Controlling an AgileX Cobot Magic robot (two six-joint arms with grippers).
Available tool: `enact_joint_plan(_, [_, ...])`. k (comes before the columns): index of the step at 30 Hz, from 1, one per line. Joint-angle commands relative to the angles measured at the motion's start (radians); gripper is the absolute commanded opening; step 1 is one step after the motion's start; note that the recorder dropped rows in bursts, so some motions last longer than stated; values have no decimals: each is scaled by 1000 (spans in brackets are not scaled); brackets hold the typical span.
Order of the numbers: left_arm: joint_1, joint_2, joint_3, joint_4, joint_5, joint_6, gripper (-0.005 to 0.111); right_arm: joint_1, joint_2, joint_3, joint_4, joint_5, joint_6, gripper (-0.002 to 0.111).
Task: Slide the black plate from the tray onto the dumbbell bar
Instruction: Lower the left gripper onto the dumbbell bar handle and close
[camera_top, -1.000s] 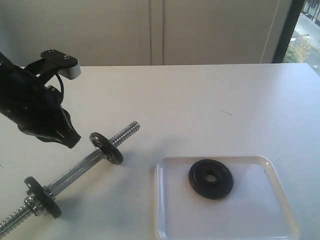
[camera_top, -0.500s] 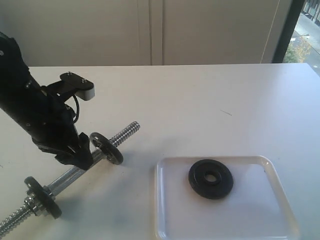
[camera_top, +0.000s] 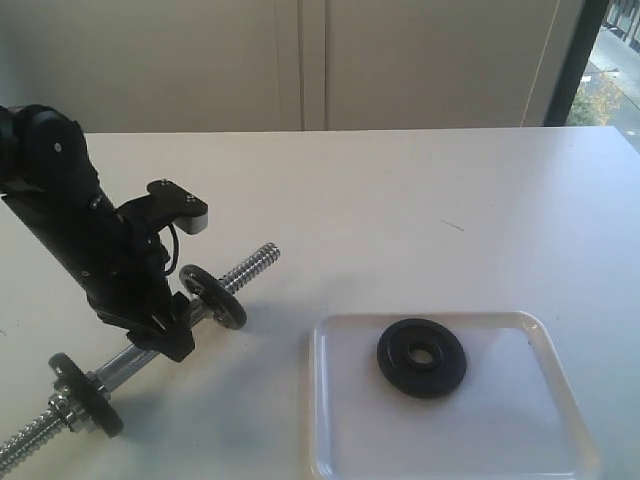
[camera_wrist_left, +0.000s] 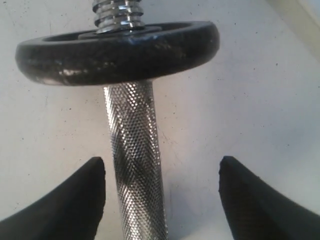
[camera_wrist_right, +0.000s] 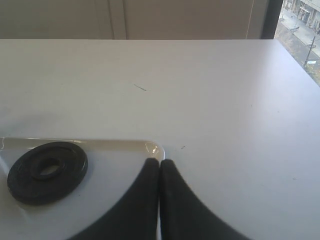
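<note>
So far the black plate (camera_top: 421, 357) lies in the tray (camera_top: 560, 405). Left jaws sit wide open around the dumbbell bar (camera_wrist_left: 135, 165); right jaws are closed, empty.

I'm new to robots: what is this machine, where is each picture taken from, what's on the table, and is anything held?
It is a robot with two arms ending in jaws. One picture comes from a camera off the arms; the other two from cameras on the wrists. On the white table lie a dumbbell bar and a tray with a black plate in it. The left arm has its jaws open, one either side of the bar's knurled middle. The right arm, jaws shut, is near a tray corner. Nothing is held.
</note>
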Motion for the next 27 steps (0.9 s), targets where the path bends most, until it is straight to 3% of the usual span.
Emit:
enact_joint_plan(1, [-4, 17, -3, -3, 8, 5, 68, 1, -4, 6, -3, -9, 1, 0])
enact_joint_plan(19, [-2, 52, -3, 60, 2, -1, 68, 1, -4, 6, -3, -9, 1, 0])
enact_joint_plan(27, [-2, 52, -1, 62, -9, -1, 53, 1, -4, 6, -3, -9, 1, 0])
